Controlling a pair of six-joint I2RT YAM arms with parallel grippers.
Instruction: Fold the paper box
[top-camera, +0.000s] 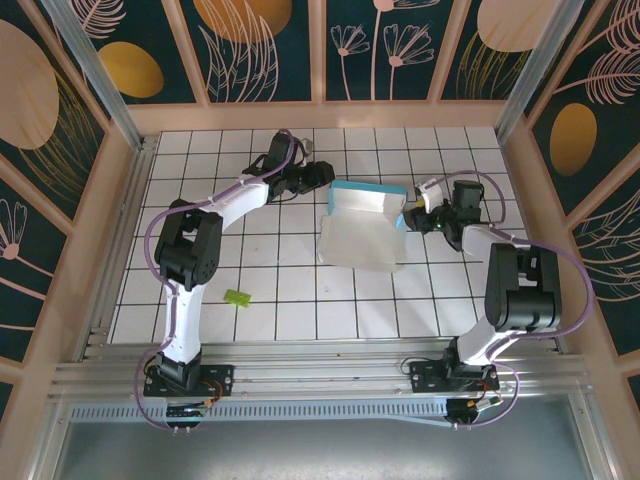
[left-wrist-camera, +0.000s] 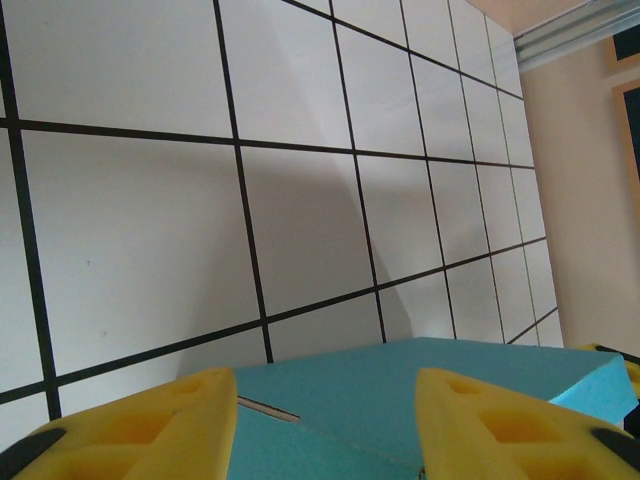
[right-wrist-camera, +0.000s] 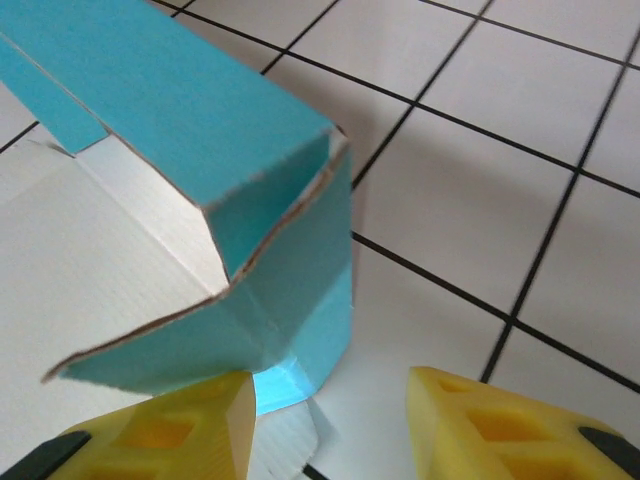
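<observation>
**Paper box** (top-camera: 360, 240): a partly folded blank on the far middle of the white tiled bench (top-camera: 300, 310), lying between the two tools. The left tool (top-camera: 320, 178) sits just beside the box's far-left corner. The right tool (top-camera: 416, 210) sits at the box's right end, against the raised turquoise wall.

**Left tool, wrist view** (left-wrist-camera: 325, 425): the yellow fingers (left-wrist-camera: 140, 435) are spread wide with nothing clamped. A flat turquoise panel of the box (left-wrist-camera: 420, 375) lies between and beyond them. Whether they touch the card cannot be told.

**Right tool, wrist view** (right-wrist-camera: 330, 430): the fingers (right-wrist-camera: 500, 430) are likewise wide apart and grip nothing. The box's turquoise end corner (right-wrist-camera: 290, 300) hangs just ahead of the left-hand finger. Contact cannot be told.

**Box condition:**
- The white inner face is up, and the near panel lies flat on the bench.
- The far long edge is folded up and over into a turquoise strip.
- The right end flap is bent inward, its seam gapes, and a raw brownish card edge shows.

**Other:** a lime-green scrap (top-camera: 237, 297) lies on the bench well apart from the box, to its near left and beside the left arm.
</observation>
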